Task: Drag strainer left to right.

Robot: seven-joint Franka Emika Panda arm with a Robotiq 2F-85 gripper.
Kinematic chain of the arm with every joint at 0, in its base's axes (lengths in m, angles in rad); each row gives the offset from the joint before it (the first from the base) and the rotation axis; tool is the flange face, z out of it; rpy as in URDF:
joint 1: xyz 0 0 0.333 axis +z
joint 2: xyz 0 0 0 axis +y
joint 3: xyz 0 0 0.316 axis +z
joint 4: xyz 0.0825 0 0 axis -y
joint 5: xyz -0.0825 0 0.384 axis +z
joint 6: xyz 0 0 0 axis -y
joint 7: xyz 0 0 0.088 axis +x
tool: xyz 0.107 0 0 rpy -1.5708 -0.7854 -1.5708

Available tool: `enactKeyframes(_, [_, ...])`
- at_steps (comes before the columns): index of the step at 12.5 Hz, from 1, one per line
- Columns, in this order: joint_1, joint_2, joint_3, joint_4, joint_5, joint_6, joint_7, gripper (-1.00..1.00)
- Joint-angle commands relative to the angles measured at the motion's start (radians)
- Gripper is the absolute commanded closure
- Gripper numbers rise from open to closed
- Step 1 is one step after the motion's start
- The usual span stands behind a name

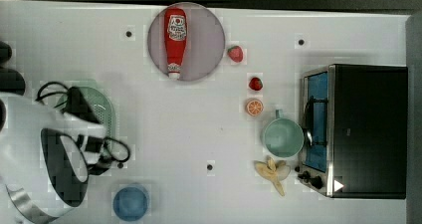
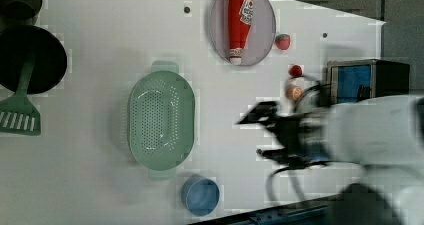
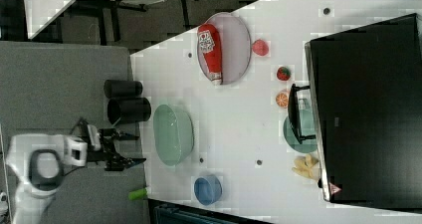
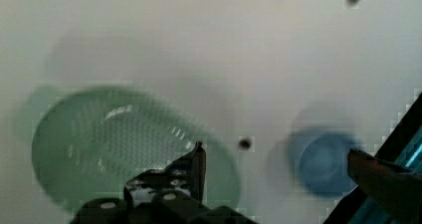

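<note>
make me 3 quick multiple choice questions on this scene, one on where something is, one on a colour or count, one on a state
1. Where does the ketchup bottle lie?
A. on the round plate
B. in the strainer
C. on the toaster oven

2. What colour is the small cup near the strainer?
A. red
B. blue
C. yellow

3. How is the gripper?
A. shut on the strainer
B. shut on the cup
C. open, holding nothing

Answers:
1. A, the top view shows the red bottle lying across the plate.
2. B, the left view shows a blue cup just past the strainer's handle.
3. C, the right view shows its fingers spread in the air, apart from the strainer.
</note>
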Motion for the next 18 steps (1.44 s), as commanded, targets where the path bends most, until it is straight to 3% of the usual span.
enactKeyframes(1, [-0.003,0.056,0.032,-0.022,-0.007,0.115,0.319,-1.0])
enactKeyframes(4, [0.001,0.19,0.038,-0.095,-0.008,0.328,0.445,-1.0])
enactKeyframes(9, [0.005,0.369,0.019,-0.181,-0.008,0.711,0.462,-1.0])
enactKeyframes(14, [0.074,0.495,-0.078,-0.178,-0.009,0.857,0.462,-1.0])
enactKeyframes(18, [0.143,0.509,-0.161,-0.184,-0.013,0.875,0.461,-1.0])
